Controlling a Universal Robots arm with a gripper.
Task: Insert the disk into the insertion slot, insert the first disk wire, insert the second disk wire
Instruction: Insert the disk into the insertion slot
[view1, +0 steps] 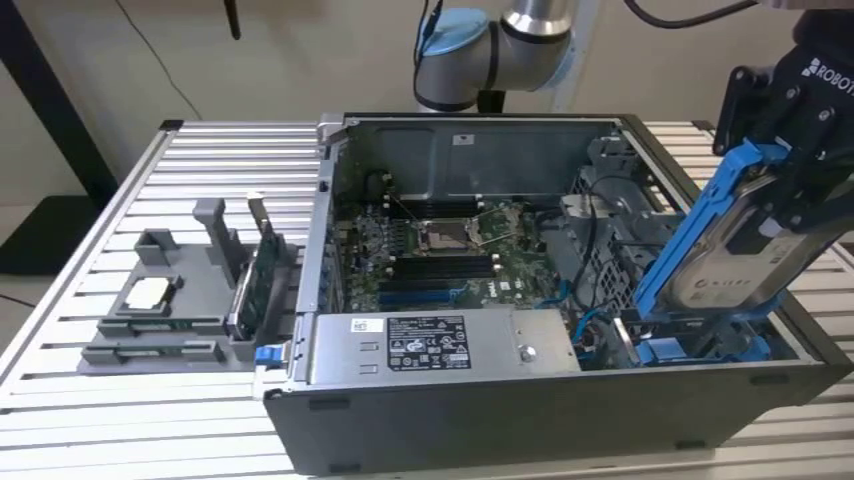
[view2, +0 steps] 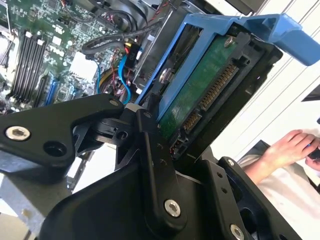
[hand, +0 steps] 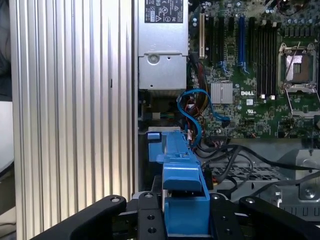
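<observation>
In the exterior view my gripper (view1: 790, 195) is shut on the disk (view1: 731, 262), a silver-grey drive in a blue carrier frame, and holds it steeply tilted. The disk's lower end reaches down into the insertion slot (view1: 701, 347) with blue tabs at the case's front corner, on the exterior view's right. The second wrist view shows the disk's green underside and connector (view2: 200, 95) between my black fingers (view2: 150, 145). In the first wrist view the blue carrier (hand: 182, 190) runs from my gripper (hand: 182, 217) toward the bay. Loose blue wires (hand: 192, 115) lie beside the slot.
The open computer case (view1: 561, 420) stands on a slatted metal table (view1: 200, 150). Inside are the motherboard (view1: 441, 250) and the grey labelled power-supply box (view1: 441, 345). A grey fixture with an upright green card (view1: 254, 270) sits at the exterior view's left. A person's hand (view2: 285, 150) rests nearby.
</observation>
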